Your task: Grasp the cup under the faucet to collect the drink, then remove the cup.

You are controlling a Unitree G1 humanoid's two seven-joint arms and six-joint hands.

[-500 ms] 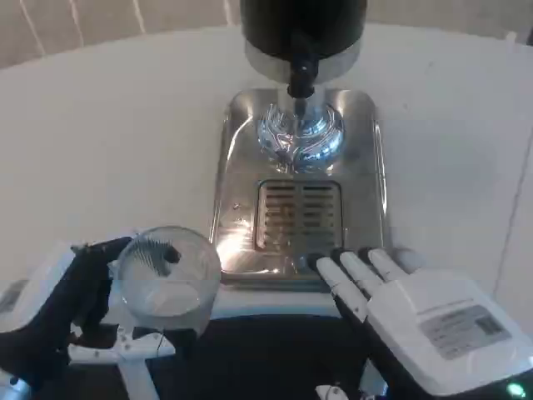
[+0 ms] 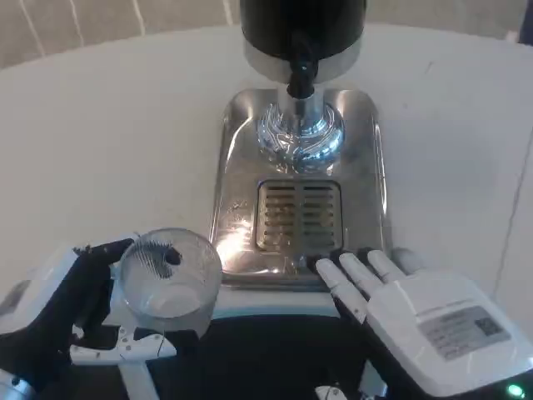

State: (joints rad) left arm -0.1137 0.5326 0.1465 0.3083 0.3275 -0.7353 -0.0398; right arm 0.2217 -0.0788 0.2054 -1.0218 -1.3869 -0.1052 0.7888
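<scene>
A clear plastic cup (image 2: 169,273) is held up at the near left, off the left front corner of the steel drip tray (image 2: 362,175). My left hand (image 2: 71,304) grips the cup from its left side, with fingers around its wall. The black dispenser (image 2: 302,25) stands at the back of the tray, and its faucet (image 2: 300,77) hangs over the shiny base above the slotted grate (image 2: 298,215). My right hand (image 2: 416,312) hovers near the tray's front right edge, fingers apart and holding nothing.
The white table (image 2: 108,142) spreads wide to the left and right of the tray. A dark edge of my body (image 2: 258,358) fills the bottom middle between the hands.
The picture is essentially unchanged, so the camera did not move. Cup and hands keep the same places relative to the tray.
</scene>
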